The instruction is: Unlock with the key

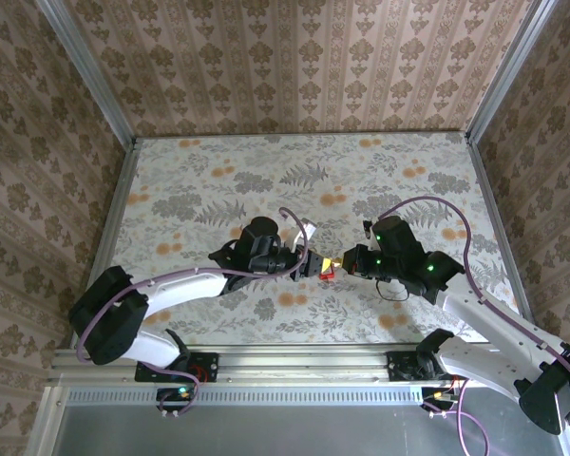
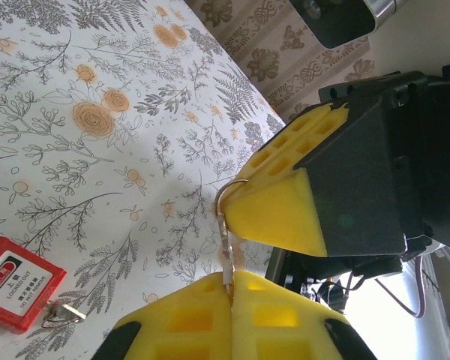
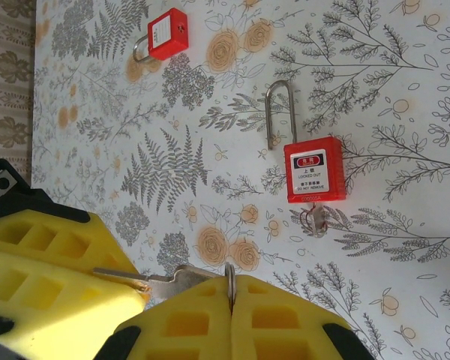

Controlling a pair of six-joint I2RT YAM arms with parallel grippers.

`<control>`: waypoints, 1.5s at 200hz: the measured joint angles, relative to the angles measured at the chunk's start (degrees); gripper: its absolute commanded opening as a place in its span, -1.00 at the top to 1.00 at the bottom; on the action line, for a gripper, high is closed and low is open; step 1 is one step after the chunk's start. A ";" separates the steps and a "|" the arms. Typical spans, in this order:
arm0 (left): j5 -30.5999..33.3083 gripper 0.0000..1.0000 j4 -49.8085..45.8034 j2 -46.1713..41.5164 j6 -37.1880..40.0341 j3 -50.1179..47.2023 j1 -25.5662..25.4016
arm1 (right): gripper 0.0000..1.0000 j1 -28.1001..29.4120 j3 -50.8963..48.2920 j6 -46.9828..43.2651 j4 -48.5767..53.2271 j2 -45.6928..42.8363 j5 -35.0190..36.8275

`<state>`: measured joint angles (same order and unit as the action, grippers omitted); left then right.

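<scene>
Now both clamp one key (image 3: 172, 281) — left end effector (image 2: 231, 289) on the blade, right end effector (image 3: 230, 289) by the head — so opposing pulls might drop it.

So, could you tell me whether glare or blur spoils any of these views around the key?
Left wrist view: washed-out white glare in the lower right corner, the close yellow pads slightly soft, the red padlock clear. Right wrist view: even light, key and both padlocks sharp. Top view: even, the key too small to judge.
</scene>
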<state>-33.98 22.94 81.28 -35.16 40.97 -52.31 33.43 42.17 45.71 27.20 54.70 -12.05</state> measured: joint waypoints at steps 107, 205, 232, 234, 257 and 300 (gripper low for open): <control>-1.64 1.00 2.43 0.11 -0.02 -0.55 1.03 | 0.03 0.42 0.00 -7.34 -0.46 -0.94 -1.73; -2.91 1.00 10.47 -2.36 -3.23 -5.09 1.92 | -0.31 -7.72 -9.60 -4.55 -17.38 -5.01 -14.67; -3.28 1.00 12.50 -3.87 -5.07 -6.01 2.60 | -0.11 -9.99 -14.84 -0.02 -30.25 -3.96 -21.79; -3.32 1.00 12.72 -3.96 -5.22 -6.12 2.64 | -0.10 -10.01 -15.02 0.48 -31.01 -3.89 -22.12; -3.82 1.00 14.93 -4.76 -6.78 -6.51 3.26 | 0.05 -10.03 -16.09 2.45 -37.62 -3.30 -25.75; -3.85 1.00 18.36 -5.29 -8.55 -6.84 3.74 | 0.30 -10.03 -16.87 4.66 -43.78 -3.32 -28.85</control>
<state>-37.82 41.30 75.99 -43.70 34.13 -48.58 23.40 25.30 50.37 -16.58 51.37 -40.91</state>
